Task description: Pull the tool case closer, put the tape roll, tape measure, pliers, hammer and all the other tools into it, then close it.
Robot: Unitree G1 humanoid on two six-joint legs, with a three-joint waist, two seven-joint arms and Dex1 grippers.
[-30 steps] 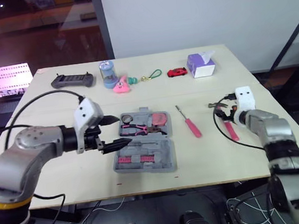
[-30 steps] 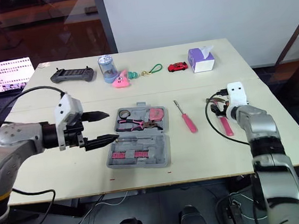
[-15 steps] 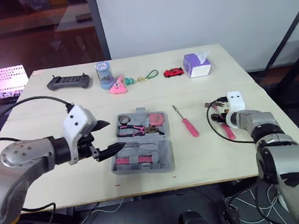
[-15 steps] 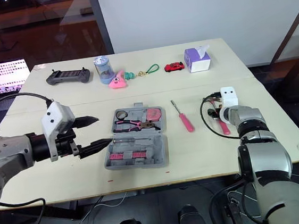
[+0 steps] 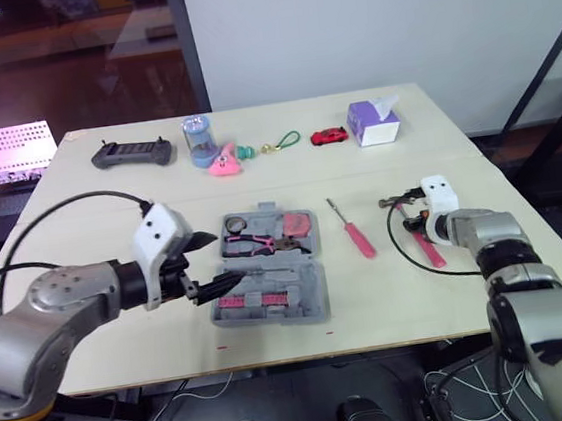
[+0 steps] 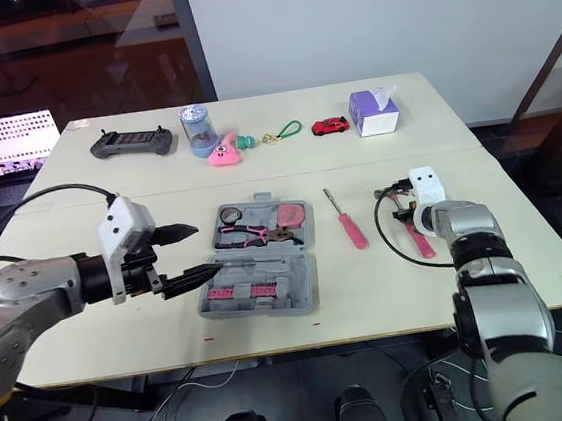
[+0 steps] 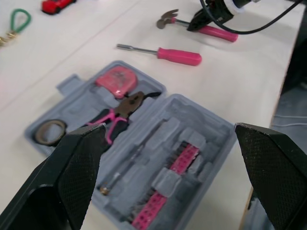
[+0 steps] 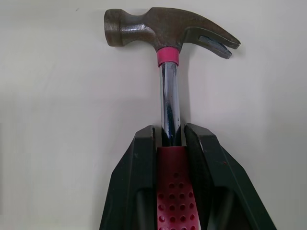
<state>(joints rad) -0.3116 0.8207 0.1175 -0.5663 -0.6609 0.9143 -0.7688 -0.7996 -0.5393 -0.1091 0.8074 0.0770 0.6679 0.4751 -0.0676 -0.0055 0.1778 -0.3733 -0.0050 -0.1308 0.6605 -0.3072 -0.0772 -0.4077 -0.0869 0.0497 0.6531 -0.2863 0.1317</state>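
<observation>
Right gripper clamped on hammer handle, shaft running straight ahead past fingertips; left gripper spread wide.

Right hand – lowered onto hammer (now clamped at grip).

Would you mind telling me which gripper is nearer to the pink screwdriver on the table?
Right. The right gripper, shut on the hammer, is just right of the screwdriver; the left gripper, open, is at the left edge of the tool case, which lies between them.
</observation>
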